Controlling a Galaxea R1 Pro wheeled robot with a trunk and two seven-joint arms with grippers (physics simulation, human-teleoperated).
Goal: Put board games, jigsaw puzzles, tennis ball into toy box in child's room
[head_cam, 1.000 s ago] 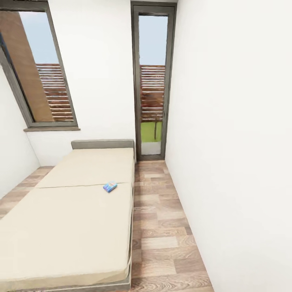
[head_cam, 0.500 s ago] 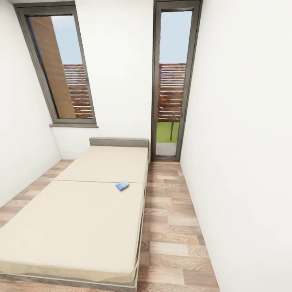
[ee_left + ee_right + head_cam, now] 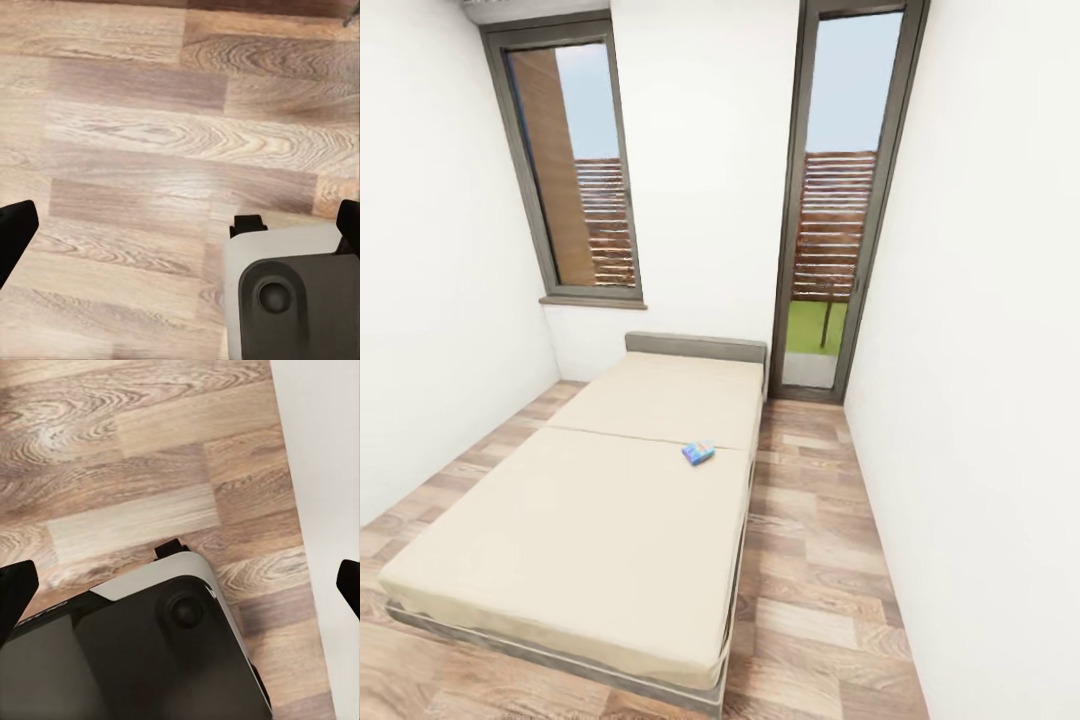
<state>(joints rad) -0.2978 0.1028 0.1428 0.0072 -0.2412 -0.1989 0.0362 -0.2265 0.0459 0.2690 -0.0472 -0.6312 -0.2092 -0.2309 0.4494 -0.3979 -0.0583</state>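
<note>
head view: a blue board game (image 3: 698, 452) lies on the bed (image 3: 590, 530) close to its right edge and just before the seam, long axis slanting toward the far right; the open floor strip (image 3: 810, 560) beside that edge suits the right arm

left wrist view: left fingers (image 3: 16, 232) spread wide, empty, over planks by the robot's base (image 3: 292, 292)

right wrist view: right fingers (image 3: 15, 589) likewise apart, empty, near the white wall (image 3: 322, 457)
</note>
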